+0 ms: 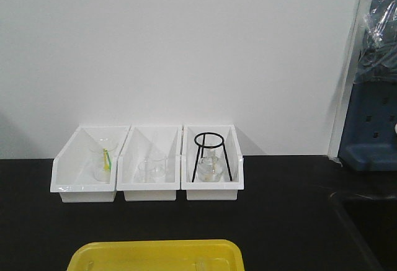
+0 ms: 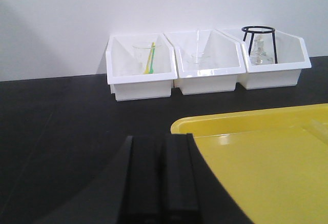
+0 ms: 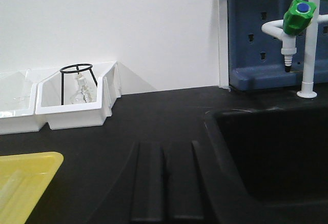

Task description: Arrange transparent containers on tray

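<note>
The yellow tray point(image 1: 155, 247) lies at the front edge of the black bench, and a faint see-through piece point(image 1: 201, 263) rests on it. The other transparent containers sit in three white bins at the back. A glass vessel with a yellow-green stick point(image 1: 104, 154) is in the left bin, small beakers point(image 1: 152, 168) are in the middle bin, and a flask point(image 1: 209, 167) stands under a black ring stand point(image 1: 211, 154) in the right bin. My left gripper point(image 2: 162, 142) is shut and empty just left of the tray point(image 2: 246, 119). My right gripper point(image 3: 163, 147) is shut and empty to the right of the tray's corner point(image 3: 31, 158).
The white bins point(image 1: 147, 187) stand against a white wall. A sunken black sink point(image 3: 277, 152) lies close to the right of my right gripper. Behind it are a green-knobbed tap point(image 3: 298, 14) and a blue pegboard point(image 1: 369, 122).
</note>
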